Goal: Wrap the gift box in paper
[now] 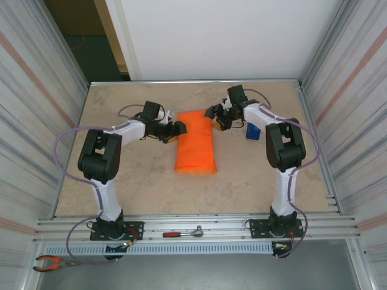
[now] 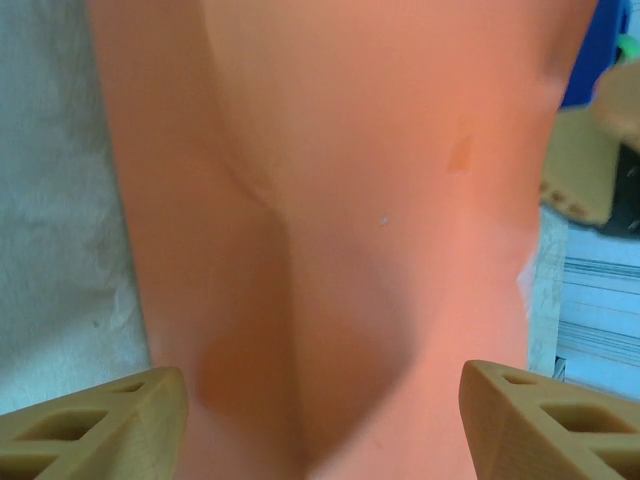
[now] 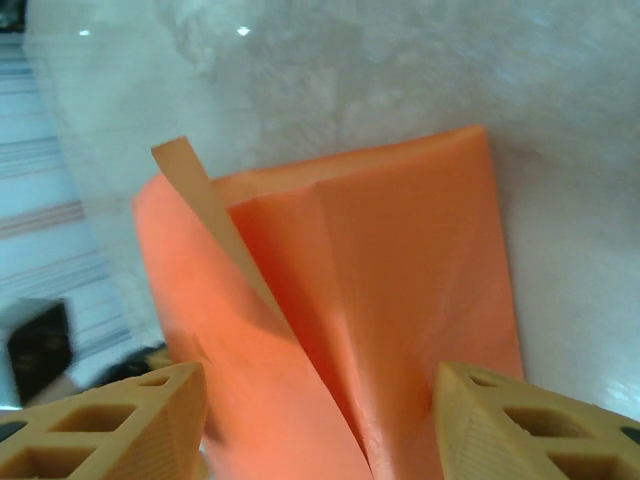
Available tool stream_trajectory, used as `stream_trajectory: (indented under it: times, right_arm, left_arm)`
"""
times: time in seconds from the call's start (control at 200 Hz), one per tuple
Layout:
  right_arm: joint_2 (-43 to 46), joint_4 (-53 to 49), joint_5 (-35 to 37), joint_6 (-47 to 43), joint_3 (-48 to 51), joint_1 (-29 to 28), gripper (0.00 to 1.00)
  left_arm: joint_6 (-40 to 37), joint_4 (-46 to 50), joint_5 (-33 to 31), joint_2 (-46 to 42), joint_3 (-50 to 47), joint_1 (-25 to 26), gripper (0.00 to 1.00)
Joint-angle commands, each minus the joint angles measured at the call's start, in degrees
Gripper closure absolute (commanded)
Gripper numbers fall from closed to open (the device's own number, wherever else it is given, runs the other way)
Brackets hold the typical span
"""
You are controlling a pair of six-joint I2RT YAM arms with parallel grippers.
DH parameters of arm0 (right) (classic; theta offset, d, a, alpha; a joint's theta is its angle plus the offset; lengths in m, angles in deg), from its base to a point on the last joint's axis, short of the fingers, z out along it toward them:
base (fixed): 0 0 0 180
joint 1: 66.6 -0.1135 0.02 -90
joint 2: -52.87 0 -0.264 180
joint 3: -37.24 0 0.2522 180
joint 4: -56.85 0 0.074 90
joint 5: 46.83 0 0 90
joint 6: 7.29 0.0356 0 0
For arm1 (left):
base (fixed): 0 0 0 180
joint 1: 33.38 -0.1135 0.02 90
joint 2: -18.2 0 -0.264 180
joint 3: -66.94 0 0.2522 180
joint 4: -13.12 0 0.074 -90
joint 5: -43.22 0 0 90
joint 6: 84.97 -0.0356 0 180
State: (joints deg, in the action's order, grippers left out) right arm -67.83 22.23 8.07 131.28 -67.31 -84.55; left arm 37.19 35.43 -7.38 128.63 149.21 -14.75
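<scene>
At the middle of the top view lies the paper (image 1: 195, 142), folded into a long orange parcel; the gift box is hidden, we judge inside it. The left gripper (image 1: 177, 131) and right gripper (image 1: 216, 118) flank its upper end, jaws apart. We should press the loose flap (image 3: 205, 215) flat before reaching for the blue tape dispenser (image 1: 253, 131). We find no readable writing.

Paper (image 1: 195, 144) plain bright orange. Bench (image 1: 242, 181) beige, mottled stone look; dispenser (image 1: 252, 131) at paper's 3 o'clock blue. Left pincer (image 2: 325, 378) fingers (image 2: 95, 425) tan, arms (image 1: 124, 130) white with black joints.
</scene>
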Motion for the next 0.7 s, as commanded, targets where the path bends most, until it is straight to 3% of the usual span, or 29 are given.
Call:
stream_trajectory:
  times: [0.0,0.085,0.286,0.426,0.691]
  right_arm:
    - [-3.15,-0.50,-5.35,1.46,-5.40,-0.54,0.42]
    - [-1.89,-1.59,-3.23,-0.59,-5.69,-0.40,0.39]
    - [2.76,-2.98,4.11,-8.00,-3.21,1.07,0.20]
    - [1.00,-3.98,2.14,-12.69,-5.70,1.27,0.12]
    - [-6.52,-2.88,-1.19,-12.74,-10.66,-0.30,0.09]
  left_arm:
    - [5.55,-6.87,2.22,-2.85,-3.36,1.01,0.28]
    - [4.43,-5.17,-0.21,-3.90,-3.18,0.31,0.28]
    - [3.25,-0.13,-2.79,-2.89,2.03,-4.25,0.27]
    - [4.10,1.18,-3.53,-0.81,5.75,-4.92,0.27]
    - [5.35,2.23,-4.33,4.37,9.66,-2.81,0.26]
